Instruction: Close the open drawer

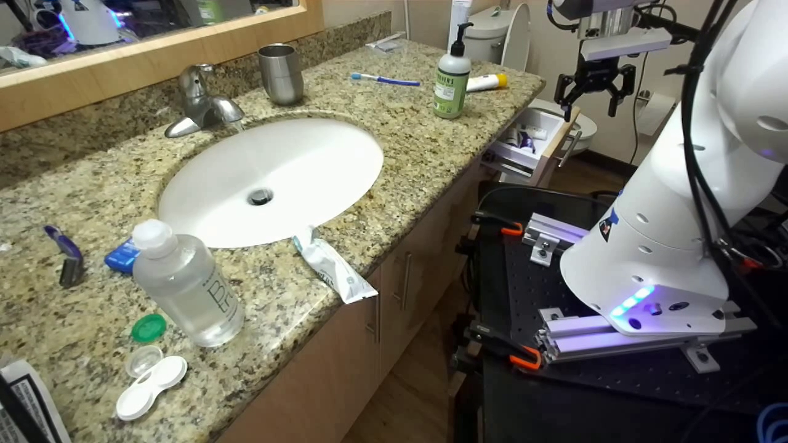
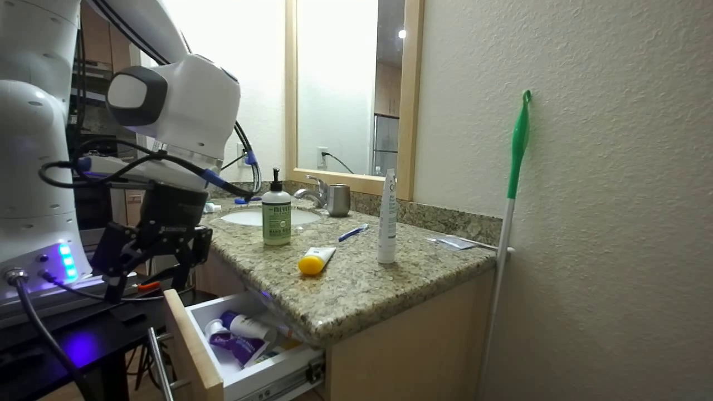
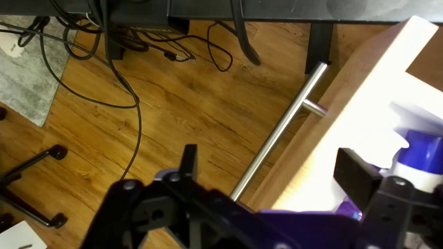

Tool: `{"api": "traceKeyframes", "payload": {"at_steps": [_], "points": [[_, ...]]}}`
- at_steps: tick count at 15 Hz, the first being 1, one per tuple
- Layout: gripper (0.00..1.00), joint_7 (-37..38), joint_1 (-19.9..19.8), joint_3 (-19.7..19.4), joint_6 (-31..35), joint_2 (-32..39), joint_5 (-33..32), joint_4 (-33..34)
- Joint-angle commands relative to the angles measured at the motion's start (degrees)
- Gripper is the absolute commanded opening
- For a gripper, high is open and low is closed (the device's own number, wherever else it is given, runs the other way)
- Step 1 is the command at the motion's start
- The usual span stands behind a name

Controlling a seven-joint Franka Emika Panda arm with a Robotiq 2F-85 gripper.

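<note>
The drawer (image 1: pixel 559 140) stands pulled out under the end of the counter; it also shows in an exterior view (image 2: pixel 192 356) and the wrist view (image 3: pixel 304 148). Its front is light brown wood, with a metal bar handle (image 2: pixel 159 362) and white inside walls. Inside lie a purple tube (image 2: pixel 245 346), a blue-capped bottle (image 3: pixel 422 152) and other small items. My gripper (image 1: pixel 590 109) is open and empty, above the drawer front and apart from it. In the wrist view the gripper (image 3: pixel 270 162) has one finger over the floor outside the handle and one over the drawer's inside.
The granite counter (image 2: pixel 356 295) overhangs the drawer. A green soap bottle (image 2: pixel 277 217), a yellow-capped tube (image 2: pixel 316 262) and an upright white tube (image 2: pixel 387 223) stand or lie near its corner. The black robot table (image 1: pixel 517 394) is close to the drawer. Cables (image 3: pixel 135 114) lie on the floor.
</note>
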Motion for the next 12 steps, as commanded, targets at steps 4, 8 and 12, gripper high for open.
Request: {"api": "traceKeyframes", "payload": {"at_steps": [4, 8, 12], "points": [[1.0, 0.77, -6.05, -0.85, 16.85, 1.48, 9.24, -5.68], [1.0, 0.25, -10.6, 3.74, 25.06, 3.37, 14.91, -8.92], [1.0, 0.45, -10.87, 5.62, 23.1, 2.92, 16.46, -8.57]]}}
